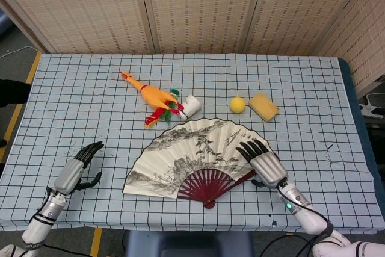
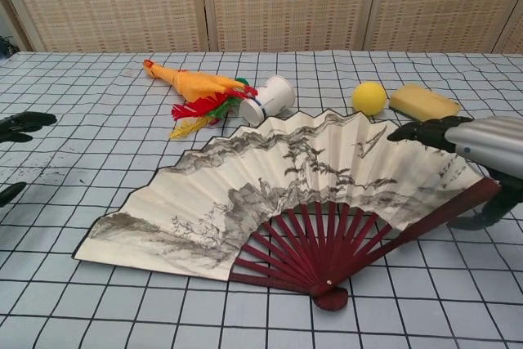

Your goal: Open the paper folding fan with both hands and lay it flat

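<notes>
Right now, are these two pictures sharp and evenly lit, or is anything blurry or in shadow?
Head view: even light, sharp throughout; the fan casts only a thin shadow on the checked cloth. Chest view: also sharp, but the right hand is cut off by the frame edge, and the grid lines fan out toward the near corners.

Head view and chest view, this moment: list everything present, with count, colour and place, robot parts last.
paper fan: one, cream leaf with ink landscape, dark red ribs, spread open at front centre of the table.
rubber chicken: one, yellow-orange, behind the fan, left of centre.
small cup: one, white, on its side beside the chicken.
ball: one, yellow, right of the cup.
sponge: one, yellow, right of the ball.
tablecloth: one, pale with dark grid.
left hand: apart from the fan, holding nothing.
right hand: at the fan's right end rib.
</notes>
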`<state>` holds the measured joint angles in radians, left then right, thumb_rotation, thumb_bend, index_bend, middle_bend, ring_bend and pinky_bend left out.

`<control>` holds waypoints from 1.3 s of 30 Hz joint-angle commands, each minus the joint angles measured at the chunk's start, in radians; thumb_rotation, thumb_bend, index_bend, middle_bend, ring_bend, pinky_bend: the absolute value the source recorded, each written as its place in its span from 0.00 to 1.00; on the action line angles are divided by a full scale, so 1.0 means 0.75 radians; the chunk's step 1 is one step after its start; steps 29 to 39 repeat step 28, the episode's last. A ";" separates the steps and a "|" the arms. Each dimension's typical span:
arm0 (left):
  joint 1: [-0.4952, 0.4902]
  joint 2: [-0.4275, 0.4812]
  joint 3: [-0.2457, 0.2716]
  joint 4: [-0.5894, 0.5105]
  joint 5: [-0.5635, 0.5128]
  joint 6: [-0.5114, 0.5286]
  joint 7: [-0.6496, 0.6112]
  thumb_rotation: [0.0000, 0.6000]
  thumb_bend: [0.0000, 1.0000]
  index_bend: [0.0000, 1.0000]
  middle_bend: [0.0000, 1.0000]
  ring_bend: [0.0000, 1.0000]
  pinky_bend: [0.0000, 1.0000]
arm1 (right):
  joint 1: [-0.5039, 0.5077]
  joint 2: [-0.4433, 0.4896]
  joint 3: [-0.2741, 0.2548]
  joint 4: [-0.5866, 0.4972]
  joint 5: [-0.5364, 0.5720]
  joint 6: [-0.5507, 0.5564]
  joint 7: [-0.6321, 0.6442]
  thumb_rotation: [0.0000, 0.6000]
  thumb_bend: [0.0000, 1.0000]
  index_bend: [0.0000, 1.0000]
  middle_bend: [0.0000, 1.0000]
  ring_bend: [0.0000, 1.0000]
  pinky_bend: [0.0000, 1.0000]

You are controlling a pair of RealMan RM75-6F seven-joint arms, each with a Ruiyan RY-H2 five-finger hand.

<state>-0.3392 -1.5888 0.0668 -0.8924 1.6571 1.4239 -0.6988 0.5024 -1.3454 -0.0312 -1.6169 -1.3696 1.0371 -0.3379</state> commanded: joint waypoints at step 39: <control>0.273 0.518 0.011 -0.735 0.147 0.456 0.866 1.00 0.44 0.00 0.00 0.00 0.07 | -0.609 0.271 -0.113 0.119 -0.439 0.959 0.464 1.00 0.07 0.00 0.00 0.00 0.00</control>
